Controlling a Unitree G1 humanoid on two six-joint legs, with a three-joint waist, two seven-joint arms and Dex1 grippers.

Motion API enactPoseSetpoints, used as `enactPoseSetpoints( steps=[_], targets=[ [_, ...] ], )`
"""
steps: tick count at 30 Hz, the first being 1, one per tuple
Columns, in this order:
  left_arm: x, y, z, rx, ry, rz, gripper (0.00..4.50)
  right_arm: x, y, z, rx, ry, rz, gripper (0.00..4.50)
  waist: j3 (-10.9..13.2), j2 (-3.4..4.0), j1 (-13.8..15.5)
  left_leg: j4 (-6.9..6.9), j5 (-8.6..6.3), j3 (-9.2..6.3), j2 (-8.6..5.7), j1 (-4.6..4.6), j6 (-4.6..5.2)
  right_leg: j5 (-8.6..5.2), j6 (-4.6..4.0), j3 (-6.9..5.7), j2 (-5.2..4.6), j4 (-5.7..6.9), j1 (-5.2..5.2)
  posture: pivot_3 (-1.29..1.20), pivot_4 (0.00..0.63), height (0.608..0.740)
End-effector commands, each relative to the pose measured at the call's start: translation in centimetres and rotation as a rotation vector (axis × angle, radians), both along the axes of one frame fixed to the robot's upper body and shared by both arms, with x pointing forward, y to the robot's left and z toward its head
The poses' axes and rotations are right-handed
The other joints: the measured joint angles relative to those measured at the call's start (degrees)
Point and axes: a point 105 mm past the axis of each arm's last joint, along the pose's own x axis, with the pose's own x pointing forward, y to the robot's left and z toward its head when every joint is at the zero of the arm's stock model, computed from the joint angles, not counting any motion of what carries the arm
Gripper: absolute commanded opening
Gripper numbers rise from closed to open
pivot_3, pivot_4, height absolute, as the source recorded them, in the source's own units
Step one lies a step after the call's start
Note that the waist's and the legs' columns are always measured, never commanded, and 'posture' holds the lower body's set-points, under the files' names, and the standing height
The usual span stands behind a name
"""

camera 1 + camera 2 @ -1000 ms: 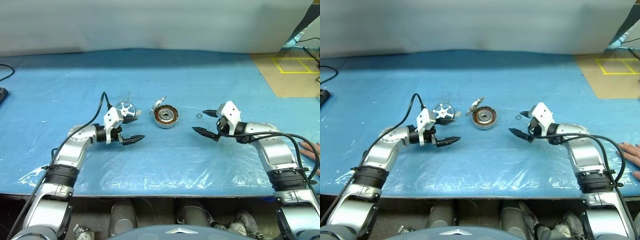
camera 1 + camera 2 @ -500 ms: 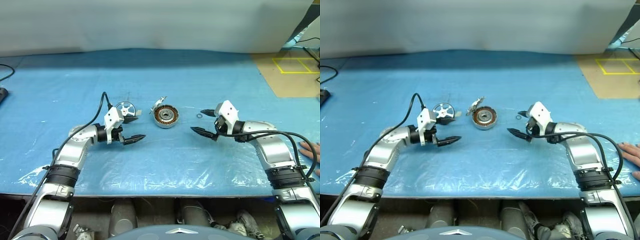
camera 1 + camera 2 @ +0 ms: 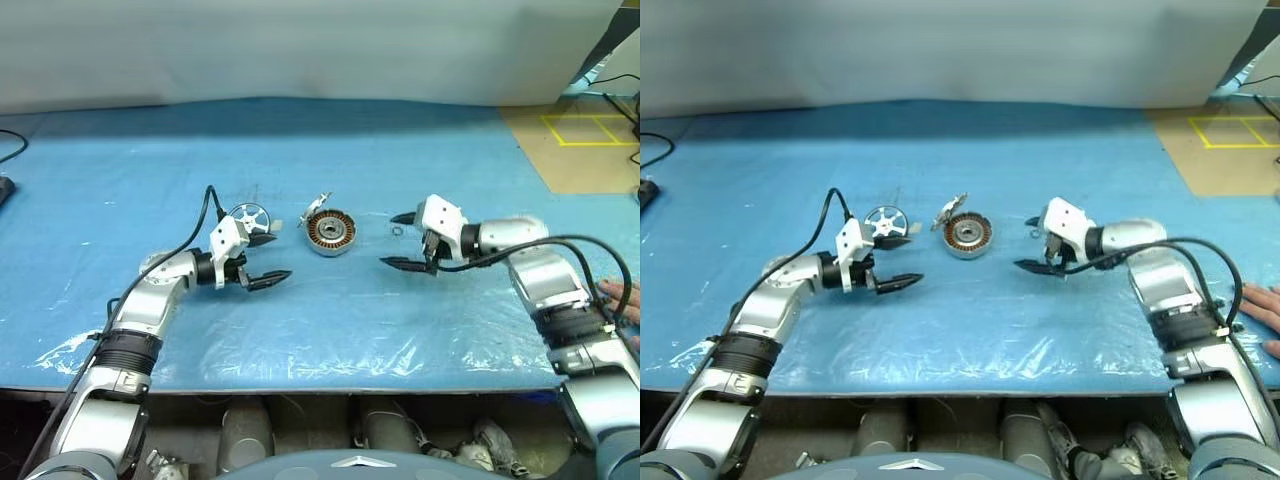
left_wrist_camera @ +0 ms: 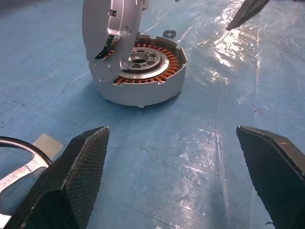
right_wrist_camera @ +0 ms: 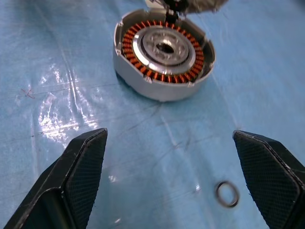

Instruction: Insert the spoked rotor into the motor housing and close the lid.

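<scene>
The motor housing [image 3: 331, 231] sits mid-table with its copper winding ring exposed [image 5: 164, 52]. Its lid [image 3: 318, 207] stands hinged open at the far-left rim [image 4: 112, 28]. The spoked rotor [image 3: 250, 217] lies flat to the left of the housing. My left gripper [image 3: 275, 260] hovers open just in front of the rotor, pointing right toward the housing, with nothing between its fingers. To the right of the housing, my right gripper [image 3: 398, 240] is open and empty, pointing left at it.
A small metal ring [image 3: 397, 232] lies on the blue sheet [image 3: 320, 320] between the housing and the right gripper. A person's hand [image 3: 625, 297] rests at the table's right edge. Yellow floor tape [image 3: 585, 128] shows at the back right.
My right gripper has shifted left toward the housing and rolled at the wrist. The left gripper, rotor and housing have stayed put.
</scene>
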Motion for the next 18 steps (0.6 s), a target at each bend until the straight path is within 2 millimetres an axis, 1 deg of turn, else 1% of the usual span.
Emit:
enactPoseSetpoints(
  steps=[1, 5, 10, 14, 18],
  targets=[
    [0.0, 0.0, 0.5, -0.005, -0.034, -0.003, 4.5, 0.8, 0.9, 1.6, -0.143, -0.044, 0.153, 4.46, 0.0, 0.0, 0.0, 0.02, 0.0, 0.0, 0.01, -0.02, 0.0, 0.0, -0.01, 0.0, 0.0, 0.02, -0.01, 0.0, 0.15, 0.74],
    [0.1, -0.1, 0.4, -0.007, -0.035, 0.002, 4.5, 2.0, 2.3, 1.8, -0.291, -0.051, 0.286, 4.46, 0.0, -0.01, 0.1, 0.18, 0.08, -0.01, 0.05, -0.16, 0.15, 0.0, -0.03, -0.03, 0.0, 0.04, -0.05, 0.0, 0.15, 0.74],
    [-0.1, -0.2, 0.3, -0.012, -0.044, 0.018, 4.5, 2.5, 3.4, 0.5, -0.479, -0.048, 0.441, 4.46, 0.0, -0.03, 0.2, 0.31, 0.1, -0.06, 0.09, -0.48, 0.22, 0.04, -0.09, -0.12, 0.0, 0.13, -0.27, 0.0, 0.15, 0.74],
    [-0.5, -0.2, -0.1, -0.009, -0.037, 0.026, 4.5, 2.5, 4.4, 0.2, -0.547, -0.068, 0.526, 4.46, 0.0, -0.06, 0.1, 0.33, 0.09, -0.07, 0.11, -0.55, 0.25, 0.04, -0.1, -0.15, 0.0, 0.18, -0.31, 0.0, 0.15, 0.74],
    [-0.8, -0.3, -0.3, -0.01, -0.029, 0.03, 4.5, 3.2, 5.4, 0.7, -0.579, -0.118, 0.544, 4.46, 0.0, -0.06, 0.1, 0.39, 0.07, -0.08, 0.13, -0.58, 0.28, 0.04, -0.13, -0.15, 0.0, 0.28, -0.37, 0.0, 0.15, 0.74]
  ],
)
